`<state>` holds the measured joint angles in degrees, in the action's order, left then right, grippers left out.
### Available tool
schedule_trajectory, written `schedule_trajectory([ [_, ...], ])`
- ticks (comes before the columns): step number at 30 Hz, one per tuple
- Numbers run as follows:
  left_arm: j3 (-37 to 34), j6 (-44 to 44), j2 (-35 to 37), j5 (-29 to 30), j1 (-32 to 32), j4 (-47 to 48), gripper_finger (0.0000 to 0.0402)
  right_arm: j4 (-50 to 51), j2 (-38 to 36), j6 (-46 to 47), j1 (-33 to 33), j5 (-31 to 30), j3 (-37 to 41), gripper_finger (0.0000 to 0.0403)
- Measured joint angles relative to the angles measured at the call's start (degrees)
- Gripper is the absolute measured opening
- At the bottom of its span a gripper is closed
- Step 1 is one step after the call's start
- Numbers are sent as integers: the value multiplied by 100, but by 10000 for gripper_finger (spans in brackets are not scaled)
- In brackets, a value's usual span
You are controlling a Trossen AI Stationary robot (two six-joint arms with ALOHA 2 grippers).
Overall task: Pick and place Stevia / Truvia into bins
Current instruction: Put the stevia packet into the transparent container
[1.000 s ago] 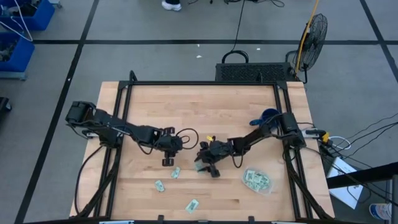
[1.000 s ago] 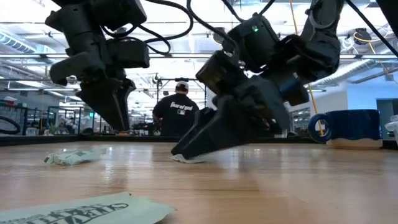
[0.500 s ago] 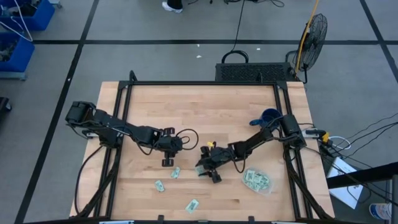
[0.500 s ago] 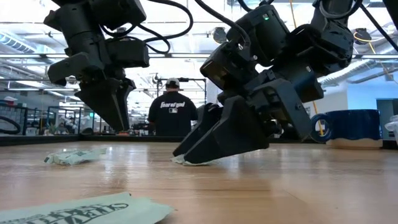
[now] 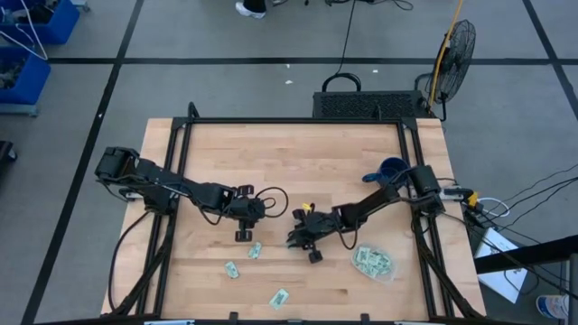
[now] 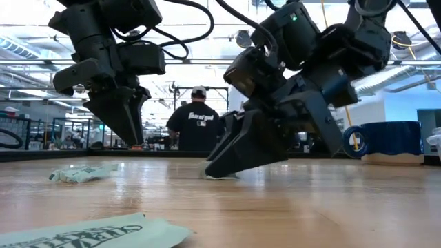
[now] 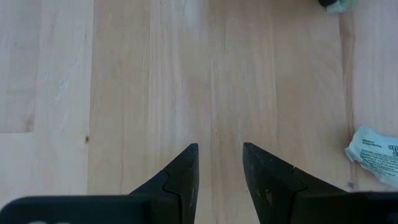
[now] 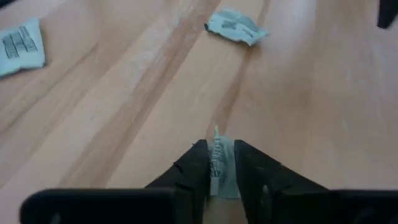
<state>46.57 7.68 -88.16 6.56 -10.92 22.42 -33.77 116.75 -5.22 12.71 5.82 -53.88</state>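
Note:
My right gripper (image 8: 216,149) is down at the table's middle, shut on one pale green Stevia / Truvia sachet (image 8: 217,167), seen also in the low view (image 6: 222,176). My left gripper (image 7: 220,149) hangs open above bare wood left of it, its fingers pointing down (image 5: 242,231). Three loose sachets lie flat toward the near edge (image 5: 256,249) (image 5: 232,269) (image 5: 279,298). The clear bin (image 5: 373,263) stands at the near right with several sachets inside. My right gripper pinches the sachet between its two fingers, the paper standing on edge with its crumpled top edge (image 8: 216,138) poking out past the fingertips. The fingers slant down from the table's right side. The sachet's lower end (image 6: 220,177) is at the tabletop.
A dark blue mug (image 5: 390,168) stands at the right edge beside the right arm's base. A black frame (image 5: 298,121) runs round the table. A person stands in the room beyond the far edge (image 6: 196,124).
My right gripper has shut on the sachet at the table's middle, squeezing it up on edge between the fingers, and has drawn a little toward the table's right side. My left gripper has kept still.

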Motion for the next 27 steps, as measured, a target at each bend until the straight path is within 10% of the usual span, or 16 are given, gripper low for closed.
schedule_trajectory([
  [13,0,3,0,250,0,4,131,3931,-2793,2214,326,-3,4,29],
  [27,0,34,0,635,64,-660,131,7835,-4261,8362,2752,-391,6,35],
])
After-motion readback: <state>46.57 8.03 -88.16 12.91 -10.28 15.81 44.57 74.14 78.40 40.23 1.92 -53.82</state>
